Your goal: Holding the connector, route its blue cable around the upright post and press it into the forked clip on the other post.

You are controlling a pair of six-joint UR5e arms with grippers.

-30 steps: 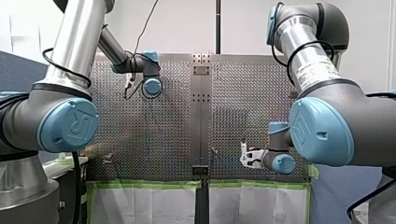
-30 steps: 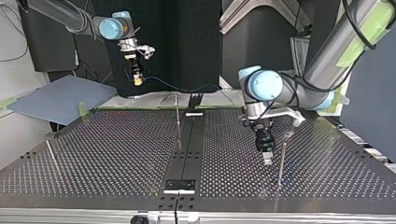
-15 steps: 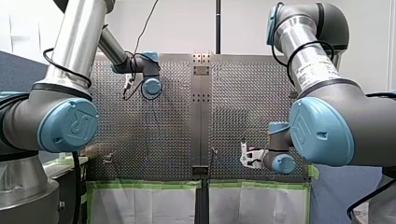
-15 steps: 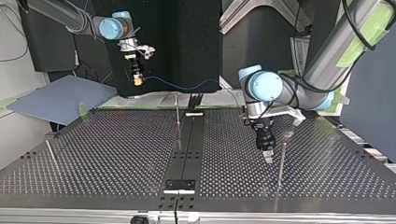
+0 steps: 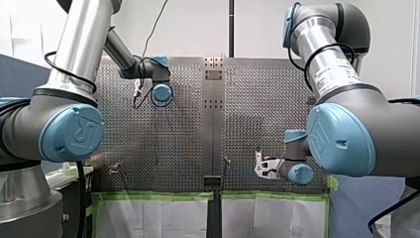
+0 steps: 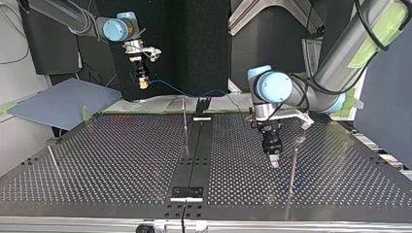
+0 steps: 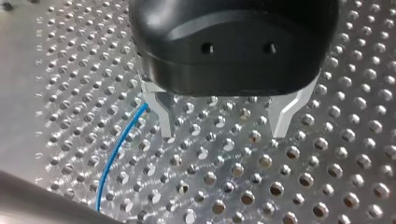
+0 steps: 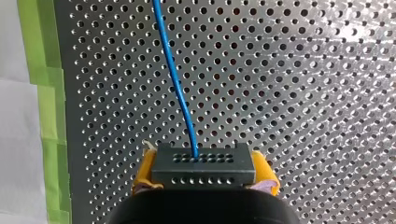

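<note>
- Right wrist view: my right gripper (image 8: 204,159) clamps the connector (image 8: 204,170) between yellow pads (image 8: 144,171); its blue cable (image 8: 175,79) runs ahead over the table (image 8: 303,93).
- Left wrist view: my left gripper (image 7: 224,125) spread wide, cable just beside one finger.
- Top view: connector aloft, upper left; my left gripper beside a thin post (image 6: 293,167), right of centre.

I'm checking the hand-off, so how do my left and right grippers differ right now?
My left gripper is open with bare metal fingers and holds nothing; my right gripper has yellow pads shut on the connector. The left hangs low over the table; the right is raised well above it. The blue cable leaves the right one's connector and only passes beside the left. Both point downward.
</note>
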